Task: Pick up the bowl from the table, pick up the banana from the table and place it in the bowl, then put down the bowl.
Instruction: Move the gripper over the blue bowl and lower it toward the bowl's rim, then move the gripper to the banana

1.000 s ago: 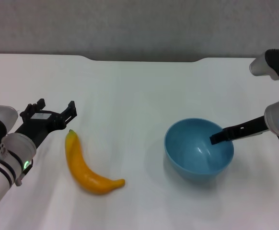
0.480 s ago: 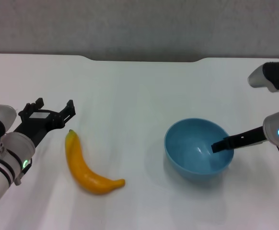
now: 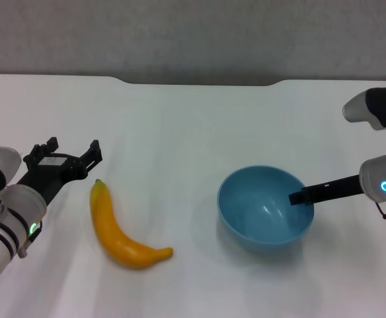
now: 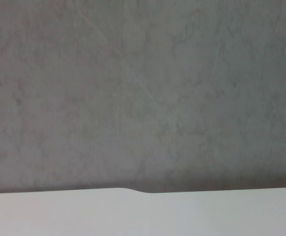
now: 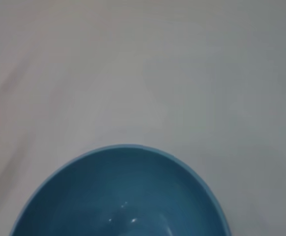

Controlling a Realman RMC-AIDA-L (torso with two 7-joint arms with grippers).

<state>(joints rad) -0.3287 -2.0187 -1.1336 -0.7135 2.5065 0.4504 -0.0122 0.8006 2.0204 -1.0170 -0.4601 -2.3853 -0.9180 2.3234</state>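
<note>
The light-blue bowl is at the right of the white table, with a faint shadow spread under its left side. My right gripper reaches in from the right and is closing on the bowl's right rim; one dark finger lies inside the rim. In the right wrist view the bowl shows from close above. The yellow banana lies on the table at the left, stem end pointing away. My left gripper hovers open just left of and beyond the stem end, not touching it.
The table's far edge has a shallow notch against a grey wall. The left wrist view shows only that wall and the table's edge. Bare tabletop lies between the banana and the bowl.
The bowl has shifted left with the right gripper closing on its rim, and its shadow has spread. The left gripper has barely moved; the banana lies as before.
</note>
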